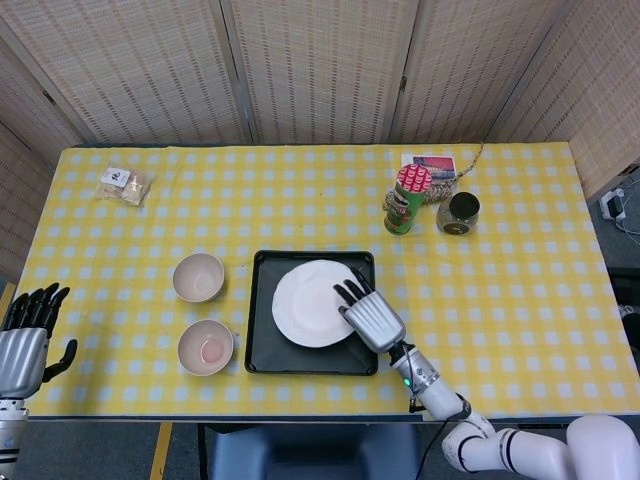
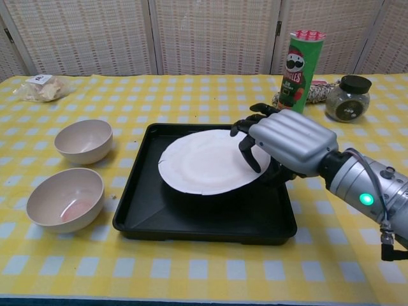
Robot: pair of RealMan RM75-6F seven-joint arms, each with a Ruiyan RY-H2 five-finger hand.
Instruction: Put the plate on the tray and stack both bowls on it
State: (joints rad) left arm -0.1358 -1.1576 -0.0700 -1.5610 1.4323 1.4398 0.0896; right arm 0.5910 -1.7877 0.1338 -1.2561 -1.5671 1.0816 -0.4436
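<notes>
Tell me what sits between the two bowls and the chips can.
The black tray, with the white plate held over it by the right robot hand, lies between the bowls and the chips can. The head view shows it best.

Plate (image 1: 310, 303) over tray (image 1: 262, 350), bowls (image 1: 199, 277) left

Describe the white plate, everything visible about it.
The plate is plain white, round and shallow, with a thin rim that looks like paper or light plastic, and it is empty. It is over the black tray, roughly centred, seemingly held just above the floor and tilted slightly, casting a shadow beneath. The right hand grips its right edge, fingers curled over the top. Nothing else touches it.
</notes>
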